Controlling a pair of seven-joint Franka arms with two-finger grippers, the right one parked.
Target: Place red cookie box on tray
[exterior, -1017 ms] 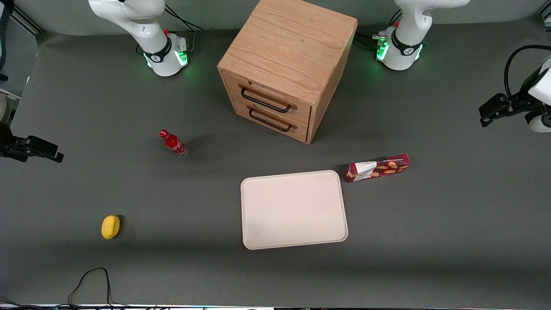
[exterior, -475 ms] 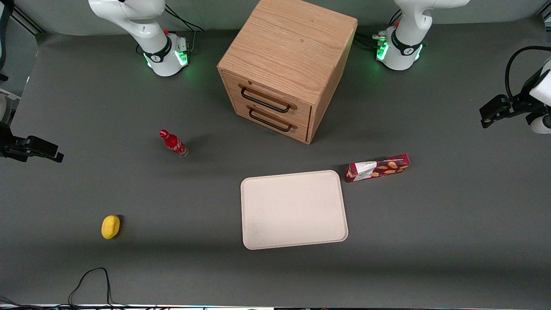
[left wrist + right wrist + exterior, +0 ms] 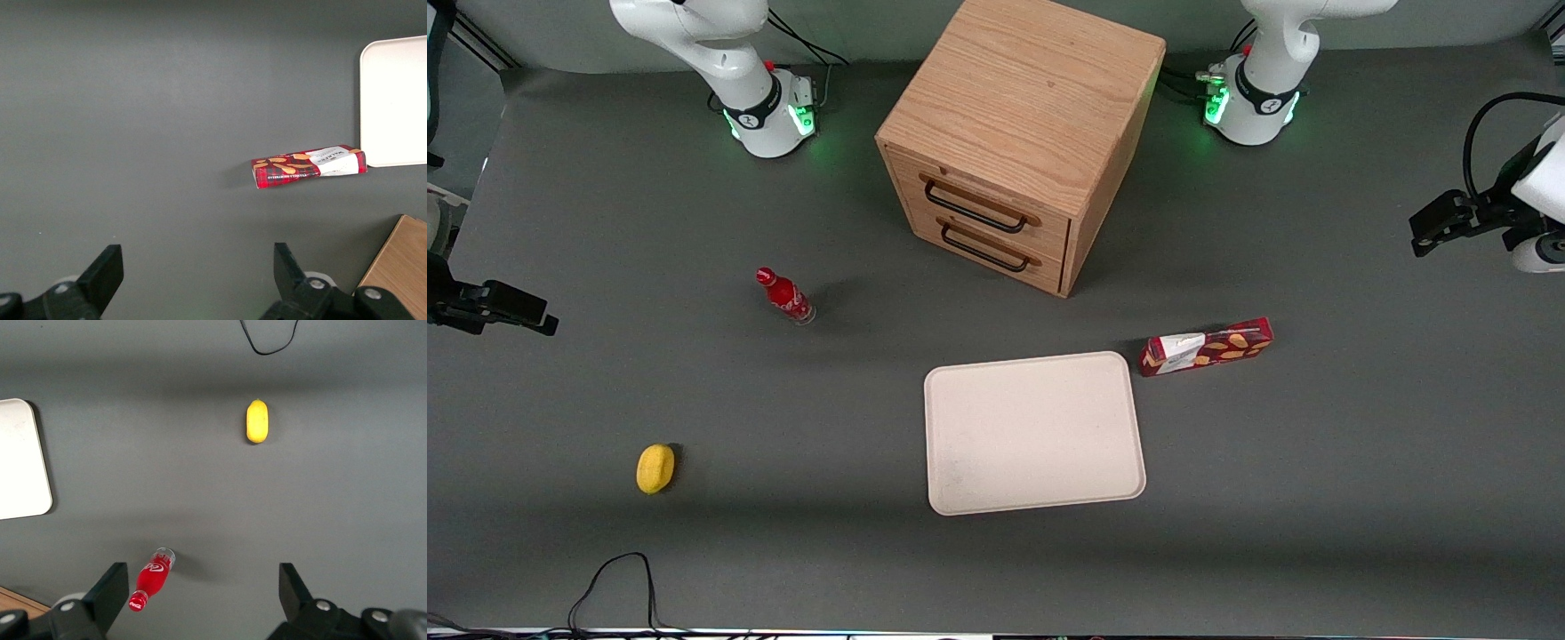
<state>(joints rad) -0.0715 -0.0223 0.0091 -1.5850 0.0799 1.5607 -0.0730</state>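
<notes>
Cream tray (image 3: pixel 1034 433) unmoved and bare. Red cookie box (image 3: pixel 1206 347) flat on the table, just beside the tray's corner, untouched. Gripper (image 3: pixel 193 280), jaws wide and empty, shifted slightly, well apart from the box: approach barely begun.

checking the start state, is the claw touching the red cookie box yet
Apart. In the front view the claw hangs toward the working arm's end of the table, bare grey table between it and the red cookie box; its fingers stand open.
</notes>
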